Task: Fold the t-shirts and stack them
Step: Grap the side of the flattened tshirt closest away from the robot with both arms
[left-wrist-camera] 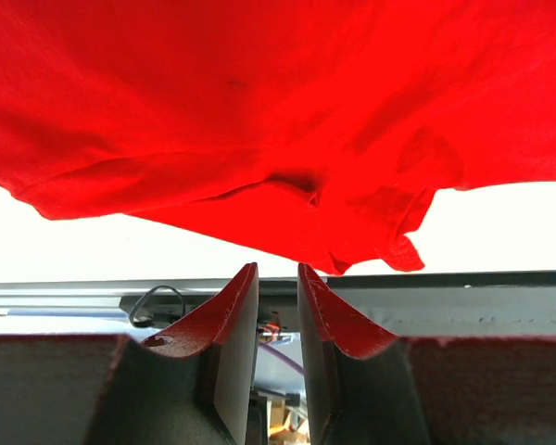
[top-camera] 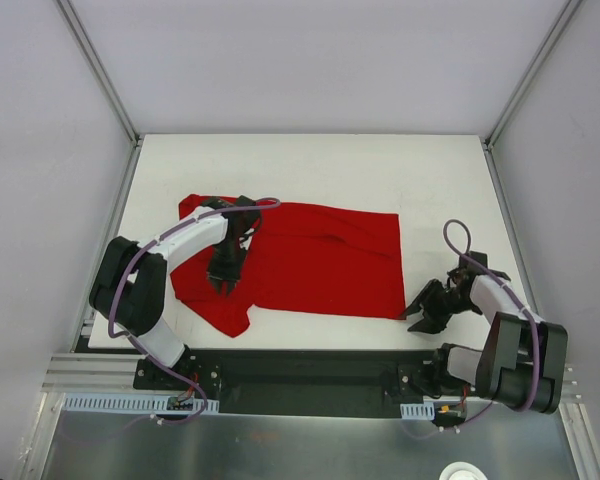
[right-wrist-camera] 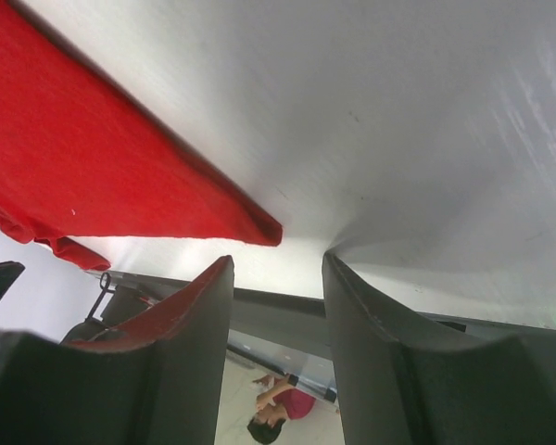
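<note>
Both arms have the same build. The left arm (top-camera: 185, 238) and the right arm (top-camera: 495, 297) have smooth, rounded white shells, joined by bulky black cylindrical joint housings (top-camera: 128, 285). A thin purple cable (top-camera: 446, 238) runs loosely along the outside of each arm. Each arm stands on a flat black base plate (top-camera: 170, 377). The black left gripper (left-wrist-camera: 276, 273) and the black right gripper (right-wrist-camera: 278, 264) carry thick dark grey fingers (right-wrist-camera: 380, 371) that become narrow toward the tip, with flat inner faces.

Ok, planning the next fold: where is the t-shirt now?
Top view: the red t-shirt lies on the table, left gripper over its left part, right gripper beside its right corner.
</note>
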You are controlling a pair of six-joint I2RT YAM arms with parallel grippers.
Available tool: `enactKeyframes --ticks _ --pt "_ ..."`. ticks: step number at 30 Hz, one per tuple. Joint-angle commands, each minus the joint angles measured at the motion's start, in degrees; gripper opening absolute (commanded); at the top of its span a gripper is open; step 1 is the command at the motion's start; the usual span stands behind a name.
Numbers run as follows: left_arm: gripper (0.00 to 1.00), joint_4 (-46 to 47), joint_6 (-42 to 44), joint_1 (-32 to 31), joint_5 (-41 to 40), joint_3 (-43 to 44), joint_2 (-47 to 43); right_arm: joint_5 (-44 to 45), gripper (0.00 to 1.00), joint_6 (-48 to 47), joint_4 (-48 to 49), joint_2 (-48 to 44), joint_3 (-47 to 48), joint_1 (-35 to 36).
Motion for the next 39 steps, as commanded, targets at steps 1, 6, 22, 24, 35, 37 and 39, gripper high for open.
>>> enactKeyframes --ticks 1,6,22,24,35,37,39 --pt "0.24 -1.84 0.86 -0.51 -1.43 2.41 -0.86 3.20 0.47 -0.09 -0.51 2.98 2.91 1.07" --pt "0.24 -2.11 0.78 -0.51 -2.39 2.24 -1.21 1.98 0.47 -1.94 0.99 6.76 4.76 1.24" --pt "0.25 -4.21 -0.28 -0.51 -4.59 4.43 -0.77 -1.11 0.06 -3.61 6.61 15.90 7.14 1.24" --pt "0.24 -4.56 -0.45 -0.51 -4.94 5.13 -0.68 -1.10 0.05 -4.05 6.96 16.69 7.93 1.24" --pt "0.39 -5.62 -0.90 -0.51 -2.75 4.08 1.86 -3.82 0.01 -5.80 3.02 12.93 11.62 1.24" --pt "0.46 -5.88 -0.89 -0.60 -2.13 3.73 2.83 -3.91 0.01 -6.07 2.05 11.95 12.32 1.24" --pt "0.51 -5.97 -0.63 -0.68 -0.29 3.47 3.79 -3.74 0.01 -6.68 0.73 10.99 12.67 1.24"
